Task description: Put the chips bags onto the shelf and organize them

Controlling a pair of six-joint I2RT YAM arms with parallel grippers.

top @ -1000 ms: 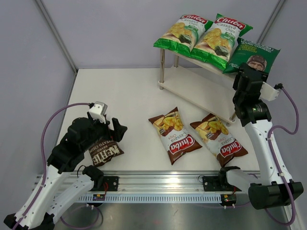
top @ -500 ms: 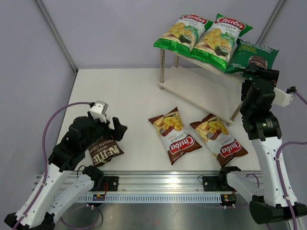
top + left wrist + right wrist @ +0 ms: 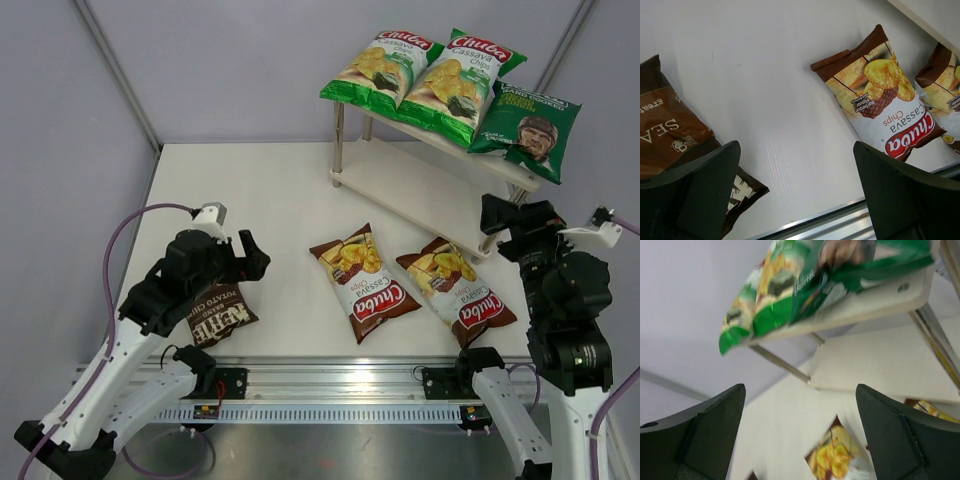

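Found three bags on the upper board of the shelf [image 3: 420, 185]: two green Chuba bags [image 3: 378, 62] and the portrait bag [image 3: 528, 128]. Saw nothing on the lower board. Counted three more on the desk [image 3: 260, 200] in front of the shelf: the Kettle bag [image 3: 222, 318] farthest from it, two brown-red Chuba bags [image 3: 364, 282] nearer. Found the left claw [image 3: 243, 272] with jaws apart, empty, over the Kettle bag's back end. Judged that bag's long axis to run roughly front to back, leaning back-left. Found the right claw [image 3: 512, 222] likewise spread and empty, beside the shelf's front corner post, closest to the brown-red bag lying by that post. Judged left arm better placed for the Kettle bag.
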